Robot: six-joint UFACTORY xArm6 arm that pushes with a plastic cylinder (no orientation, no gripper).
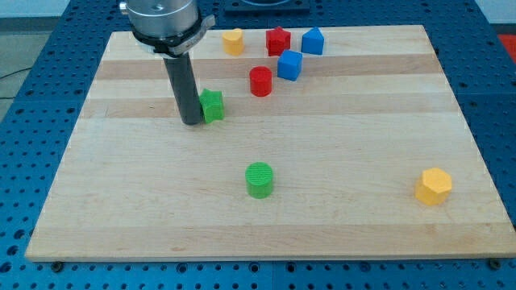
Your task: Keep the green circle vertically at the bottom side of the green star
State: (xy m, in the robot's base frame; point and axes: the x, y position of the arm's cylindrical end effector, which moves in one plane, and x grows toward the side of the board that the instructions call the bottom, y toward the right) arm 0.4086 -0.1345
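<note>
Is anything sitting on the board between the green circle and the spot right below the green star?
Nothing visible: bare wood lies between the green circle and the green star. My tip sits against the star's left.

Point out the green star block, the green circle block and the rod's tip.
green star block (pixel 214 105), camera view, on its top face.
green circle block (pixel 260 176), camera view, on its round top.
my tip (pixel 192 123), camera view, at the rod's very end, beside the star's left.
</note>
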